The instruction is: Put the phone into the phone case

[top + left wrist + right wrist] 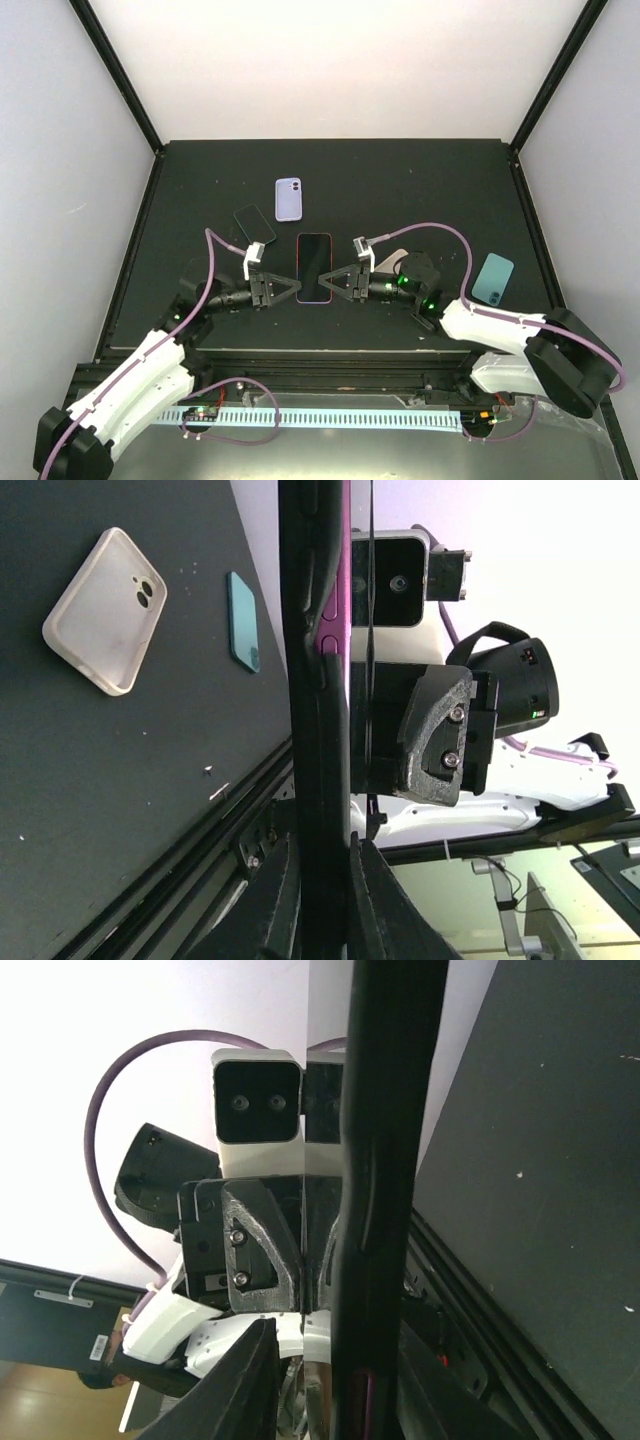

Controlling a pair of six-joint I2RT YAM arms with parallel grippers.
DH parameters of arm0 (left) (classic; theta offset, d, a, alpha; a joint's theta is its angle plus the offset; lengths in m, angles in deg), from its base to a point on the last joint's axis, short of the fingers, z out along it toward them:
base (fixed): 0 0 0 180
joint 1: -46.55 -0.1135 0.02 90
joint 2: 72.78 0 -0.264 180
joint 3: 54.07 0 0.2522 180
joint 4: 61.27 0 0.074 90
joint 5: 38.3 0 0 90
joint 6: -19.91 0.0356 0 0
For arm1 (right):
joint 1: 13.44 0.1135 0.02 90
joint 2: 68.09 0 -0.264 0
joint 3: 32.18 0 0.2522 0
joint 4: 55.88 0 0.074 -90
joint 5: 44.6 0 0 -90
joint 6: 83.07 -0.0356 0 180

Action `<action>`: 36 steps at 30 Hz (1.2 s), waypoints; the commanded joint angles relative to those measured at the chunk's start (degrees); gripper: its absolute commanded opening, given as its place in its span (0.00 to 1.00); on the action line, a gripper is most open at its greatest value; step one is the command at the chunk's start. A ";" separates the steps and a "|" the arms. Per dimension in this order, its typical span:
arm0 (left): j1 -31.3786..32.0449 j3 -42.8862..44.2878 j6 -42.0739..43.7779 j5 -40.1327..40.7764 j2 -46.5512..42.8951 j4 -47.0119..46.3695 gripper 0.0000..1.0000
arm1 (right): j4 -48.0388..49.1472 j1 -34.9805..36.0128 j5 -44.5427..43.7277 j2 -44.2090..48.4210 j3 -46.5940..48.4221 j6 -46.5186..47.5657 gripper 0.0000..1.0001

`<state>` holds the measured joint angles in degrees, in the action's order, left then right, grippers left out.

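Handover of the phone [313,267] at the centre of the table [420,190]. The phone lies level, screen up, spanned by both arms on its long edges. The left gripper [290,287] is clamped narrow on the left edge. The right gripper [330,281] straddles the right edge, and whether its jaws grip cannot be told; the right wrist view shows a gap beside one finger. A black case is partly on the phone. The other cases lie well apart from it: a lilac case [288,199] farther back, a translucent case [105,610] beside the right arm, and a teal case [493,278] at far right. For a clean step, only one arm should bear the phone, held level, before the other draws straight off sideways. The freed arm can then steady the black case, and the rest of the phone should enter.
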<state>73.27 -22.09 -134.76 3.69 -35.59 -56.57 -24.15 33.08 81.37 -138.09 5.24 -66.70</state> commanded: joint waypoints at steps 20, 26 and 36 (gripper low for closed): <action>0.24 4.99 7.17 -8.38 -1.41 2.23 0.01 | -6.54 -7.41 1.17 0.53 8.49 5.58 0.37; 0.18 5.65 9.66 -7.02 -1.33 6.68 0.02 | -7.92 -9.12 1.53 -0.34 10.08 7.67 0.05; 0.08 9.46 13.32 1.97 -3.17 14.82 0.48 | -2.74 -9.31 8.79 -0.46 6.78 5.25 0.01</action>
<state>73.31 -17.23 -124.18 1.14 -36.84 -44.22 -32.34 24.47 85.85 -138.55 13.56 -60.34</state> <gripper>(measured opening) 0.372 0.100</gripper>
